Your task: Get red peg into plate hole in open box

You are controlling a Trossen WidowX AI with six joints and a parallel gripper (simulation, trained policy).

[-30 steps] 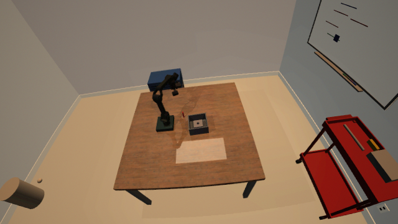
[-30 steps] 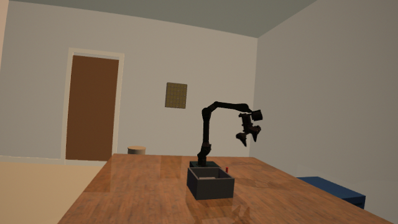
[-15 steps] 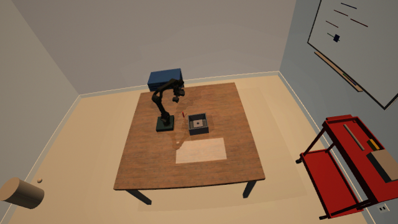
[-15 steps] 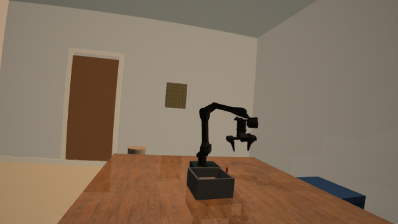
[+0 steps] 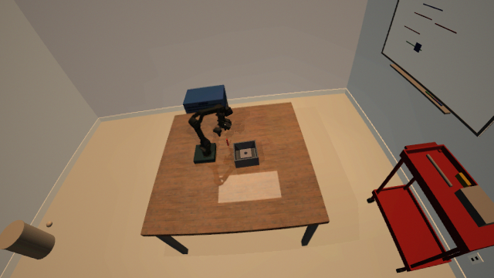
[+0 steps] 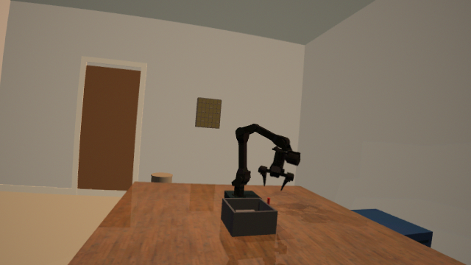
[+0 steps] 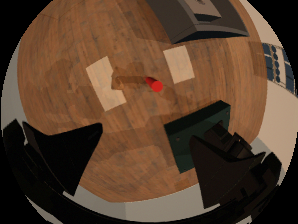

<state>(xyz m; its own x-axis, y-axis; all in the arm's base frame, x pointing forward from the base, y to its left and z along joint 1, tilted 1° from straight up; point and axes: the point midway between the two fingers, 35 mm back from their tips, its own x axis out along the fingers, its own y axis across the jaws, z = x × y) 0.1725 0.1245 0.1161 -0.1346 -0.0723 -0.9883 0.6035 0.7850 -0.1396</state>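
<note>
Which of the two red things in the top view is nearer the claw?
The red peg, upright on the table near the open box; the red cart stands beyond the table.

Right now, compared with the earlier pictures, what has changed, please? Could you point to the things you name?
The open gripper [image 5: 222, 128] [image 6: 274, 188] [image 7: 147, 134] has come lower and nearer the red peg [image 5: 227, 142] [image 6: 268, 201] [image 7: 156, 86], turning too. Nothing was grasped or released. The peg and open box [image 5: 247, 161] [image 6: 254, 222] [image 7: 210, 31] stayed put.
</note>
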